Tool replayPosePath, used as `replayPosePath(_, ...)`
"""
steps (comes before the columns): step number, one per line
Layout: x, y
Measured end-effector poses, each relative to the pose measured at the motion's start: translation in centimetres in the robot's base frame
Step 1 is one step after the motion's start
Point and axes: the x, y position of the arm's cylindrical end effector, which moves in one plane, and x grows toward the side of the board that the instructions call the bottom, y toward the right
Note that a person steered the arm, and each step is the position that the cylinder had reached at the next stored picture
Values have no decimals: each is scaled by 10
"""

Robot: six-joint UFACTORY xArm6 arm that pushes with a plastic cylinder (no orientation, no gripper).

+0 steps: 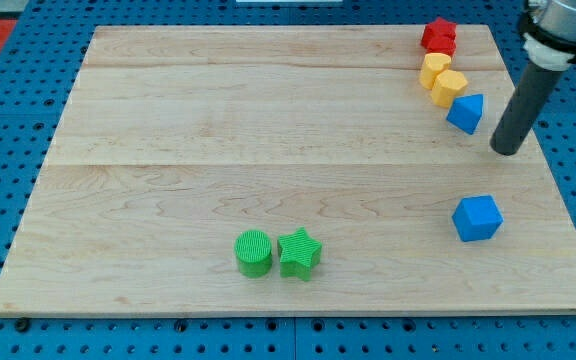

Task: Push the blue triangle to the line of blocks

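The blue triangle lies near the view's top right, touching the lower end of a slanted line of blocks: two red blocks at the top, then two yellow blocks. My tip is just to the right of and slightly below the blue triangle, a small gap apart from it. The rod rises from the tip toward the view's top right corner.
A blue cube sits below my tip at the right. A green cylinder and a green star stand side by side near the view's bottom centre. The wooden board ends close to the right of my tip.
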Motion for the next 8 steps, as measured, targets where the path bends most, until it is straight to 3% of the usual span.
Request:
replayPosePath(2, -38, -6)
replayPosePath(5, -14, -19)
replayPosePath(8, -29, -23)
